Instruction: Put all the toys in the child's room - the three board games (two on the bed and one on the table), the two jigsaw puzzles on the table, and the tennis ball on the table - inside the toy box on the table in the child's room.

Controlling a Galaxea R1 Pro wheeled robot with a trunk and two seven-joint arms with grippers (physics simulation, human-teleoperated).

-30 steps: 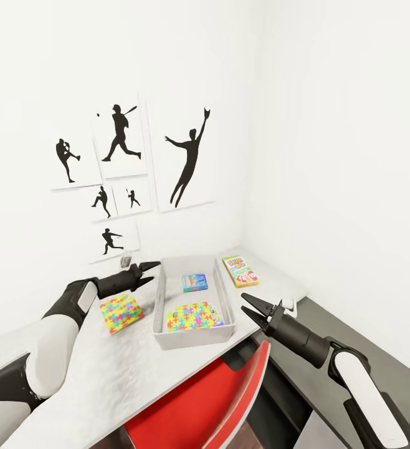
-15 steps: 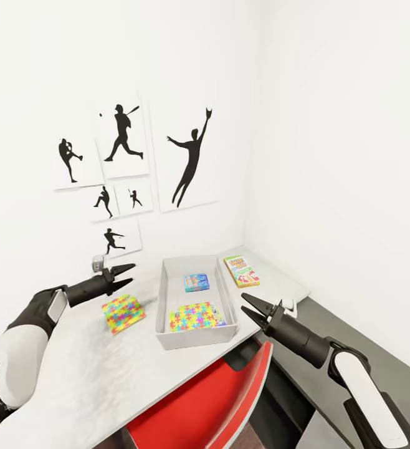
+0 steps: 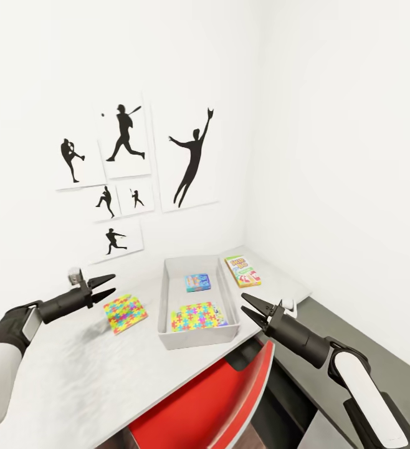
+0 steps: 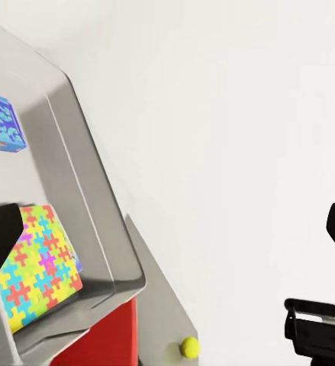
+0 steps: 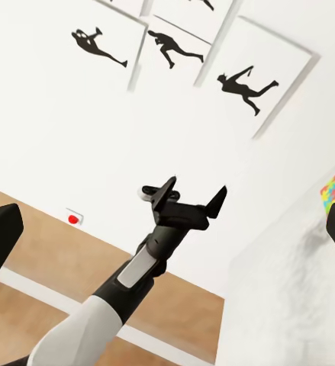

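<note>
Toy box [image 3: 165, 299] near table [image 3: 186, 365] edge; hands open.

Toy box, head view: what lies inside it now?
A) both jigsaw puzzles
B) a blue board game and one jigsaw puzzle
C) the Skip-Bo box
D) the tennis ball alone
B: the toy box holds the blue board game and one jigsaw puzzle; the other jigsaw puzzle lies outside on the table.
</note>
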